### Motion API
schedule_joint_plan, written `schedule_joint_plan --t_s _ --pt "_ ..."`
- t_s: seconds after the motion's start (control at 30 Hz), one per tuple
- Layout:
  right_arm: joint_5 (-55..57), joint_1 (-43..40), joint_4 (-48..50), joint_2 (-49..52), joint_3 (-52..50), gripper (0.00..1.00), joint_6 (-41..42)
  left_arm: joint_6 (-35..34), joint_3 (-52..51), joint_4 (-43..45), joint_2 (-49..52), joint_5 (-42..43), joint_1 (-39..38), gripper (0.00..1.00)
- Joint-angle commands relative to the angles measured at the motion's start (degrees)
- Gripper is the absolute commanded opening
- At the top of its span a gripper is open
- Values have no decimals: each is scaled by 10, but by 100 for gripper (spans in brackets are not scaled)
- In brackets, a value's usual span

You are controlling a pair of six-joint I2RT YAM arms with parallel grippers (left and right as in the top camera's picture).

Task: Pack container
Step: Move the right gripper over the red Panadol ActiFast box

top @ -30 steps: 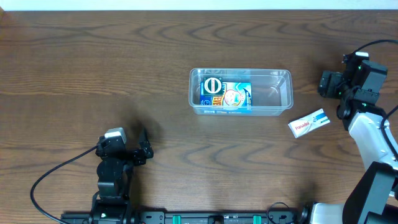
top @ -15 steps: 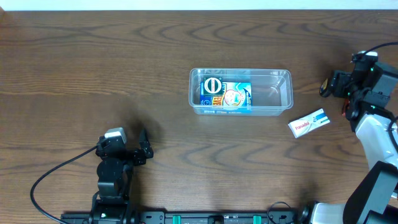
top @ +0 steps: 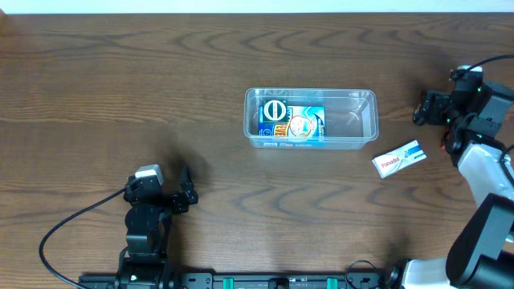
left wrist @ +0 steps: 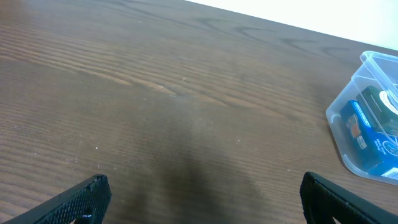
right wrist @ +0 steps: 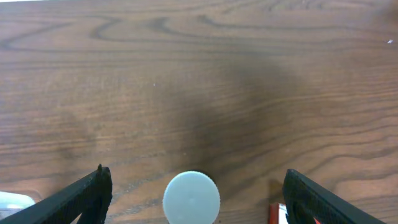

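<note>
The container [top: 351,95], a clear, shallow plastic tub with rounded corners and a rim, sat upright and open-topped near the middle of the bench [top: 144,72], its long side running left to right. A blue printed box [top: 299,124] lay flat in its left half.

The container [top: 351,120] is clear glossy plastic; the table [top: 120,80] matt grained wood; the small box [top: 399,158] probably printed card.

Boxes [top: 291,124] crowd the left of the container [top: 351,120]; its right lies free.
</note>
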Motion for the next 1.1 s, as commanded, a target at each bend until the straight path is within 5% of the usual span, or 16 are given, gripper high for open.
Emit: schedule_joint_plan --t_s 0.0,0.33,0.73,1.07 --pt "-8 -4 6 11 10 85 -13 4 -12 -21 0 -9 -2 98" --pt "-4 -5 -14 7 30 86 14 4 -12 -21 0 -9 -2 98" --pt "82 -86 -387 -20 271 92 59 3 -12 -21 0 -9 -2 98" --pt "34 -134 -393 25 247 96 23 4 -12 -21 0 -9 -2 98"
